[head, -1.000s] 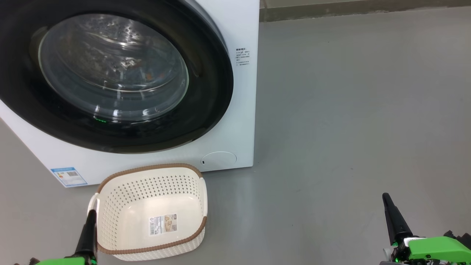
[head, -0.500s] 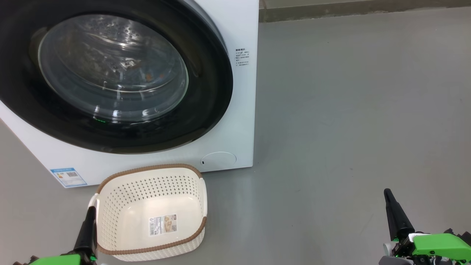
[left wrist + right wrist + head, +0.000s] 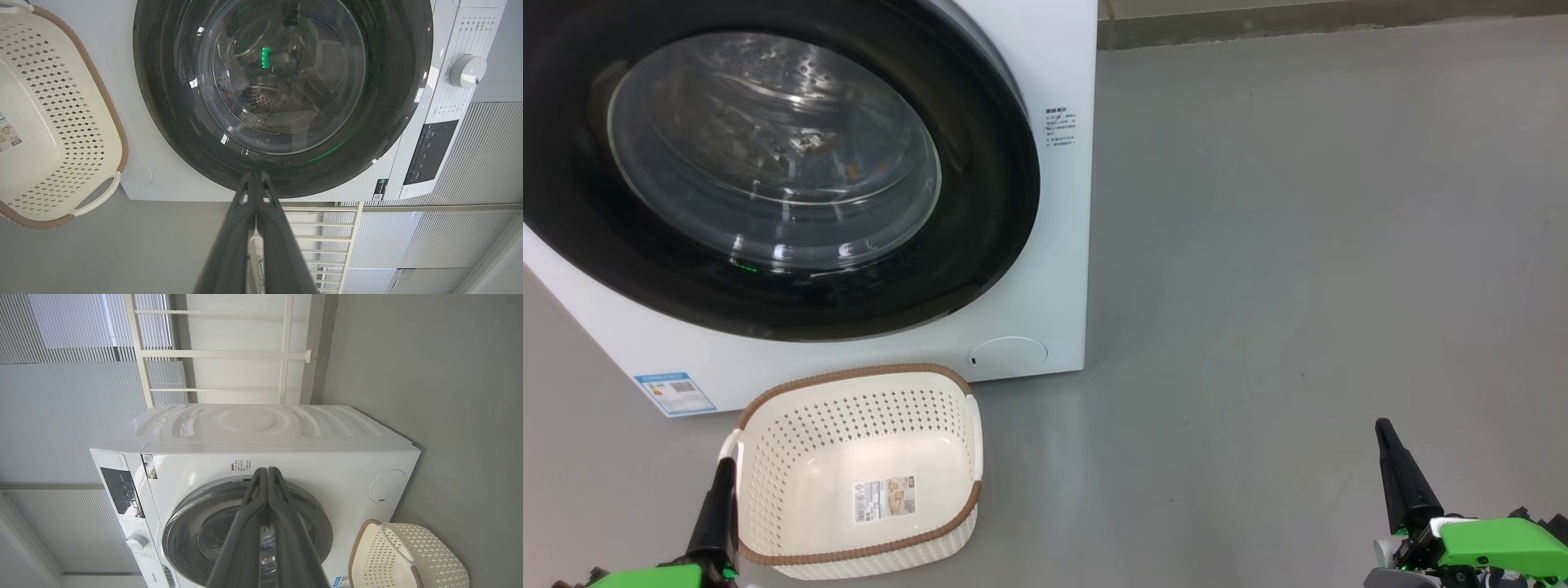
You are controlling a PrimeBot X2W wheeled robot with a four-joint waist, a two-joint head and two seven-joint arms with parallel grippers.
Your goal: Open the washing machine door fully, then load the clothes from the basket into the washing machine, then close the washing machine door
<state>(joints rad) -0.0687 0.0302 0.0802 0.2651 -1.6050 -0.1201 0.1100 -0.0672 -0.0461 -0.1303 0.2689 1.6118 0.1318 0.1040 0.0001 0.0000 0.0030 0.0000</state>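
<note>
1. Since a second ago, the right gripper (image 3: pixel 1380 425) is being shown slightly higher in the head view, and the left gripper (image 3: pixel 724 465) barely shifted; the washing machine (image 3: pixel 1054 65) and the basket (image 3: pixel 849 372) are being left where they were.
2. Both pincers are being held pressed shut, fingers together, with nothing being gripped.
3. The basket is being seen on the grey floor (image 3: pixel 1298 245) just in front of the washing machine, near the filter cap (image 3: pixel 1009 357); its bare bottom and label (image 3: pixel 885 499) are being shown.
4. The left gripper's tip is being held just beside the basket's left handle (image 3: pixel 731 445), overlapping it in the head view; whether contact is being made cannot be told.
5. The right gripper is being held well apart from basket and machine, over open floor at the robot's right.
6. The washing machine door (image 3: pixel 988 204) is being seen flush against the white front, well ahead of both pincers; in each wrist view the closed fingers are being pointed toward the machine's front.
7. Behind the glass, the clothes (image 3: pixel 809 145) are being glimpsed dimly as orange-brown flecks.
</note>
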